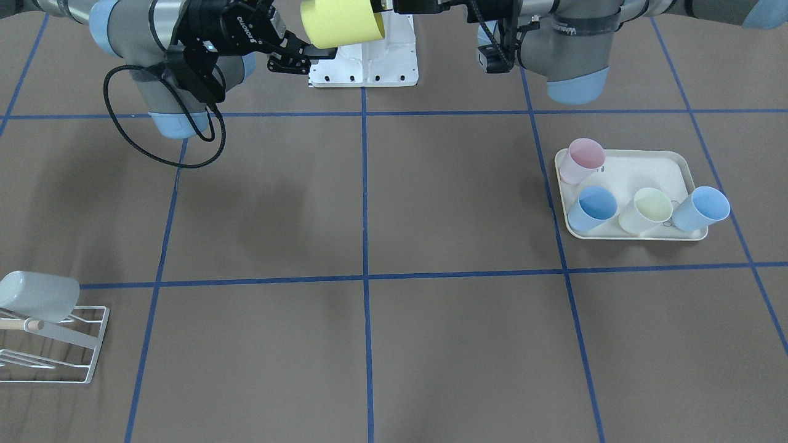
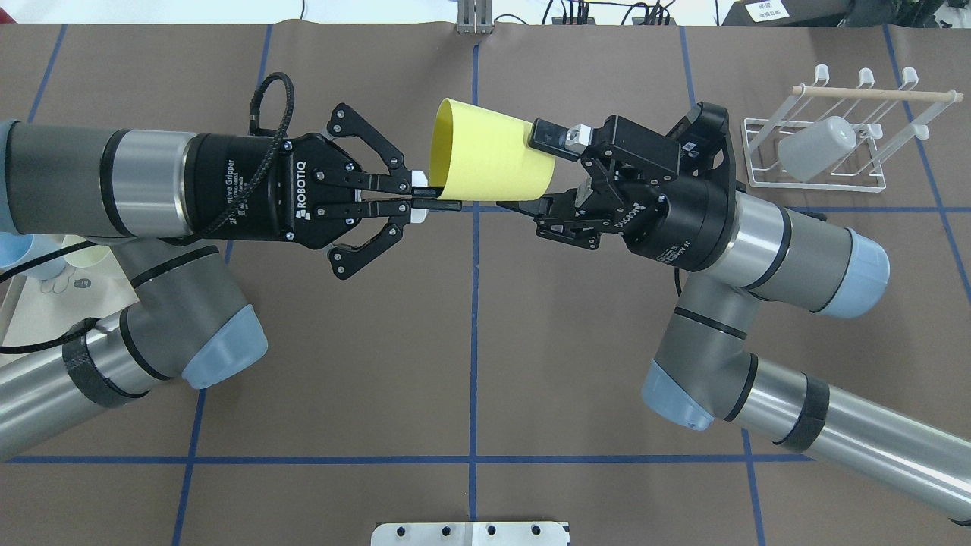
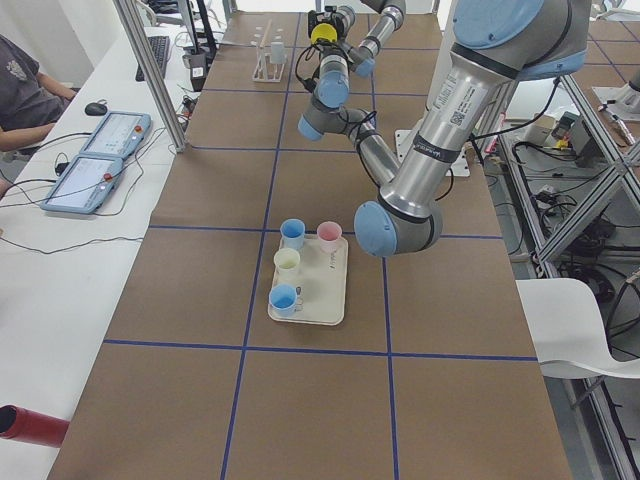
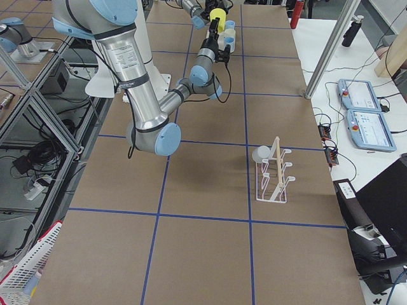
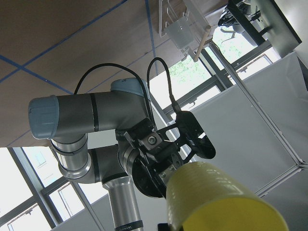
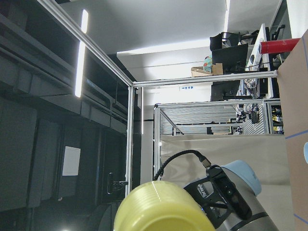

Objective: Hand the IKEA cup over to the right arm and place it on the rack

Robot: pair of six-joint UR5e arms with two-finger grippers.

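Note:
A yellow IKEA cup (image 2: 485,155) hangs on its side high above the table's middle, its mouth towards the robot's left. My left gripper (image 2: 425,199) is shut on the rim of the mouth. From the other side my right gripper (image 2: 531,171) straddles the cup's base end, one finger (image 2: 557,138) on the far wall and one on the near wall, wide open. The front view shows the same cup (image 1: 338,21) between both arms. The white wire rack (image 2: 827,163) stands at the table's far right and carries a pale grey cup (image 2: 815,148).
A cream tray (image 1: 640,169) on the robot's left side holds several pastel cups: pink (image 1: 582,160), blue (image 1: 594,208), pale yellow (image 1: 646,209) and light blue (image 1: 702,208). A person sits at the side bench (image 3: 20,90) with tablets.

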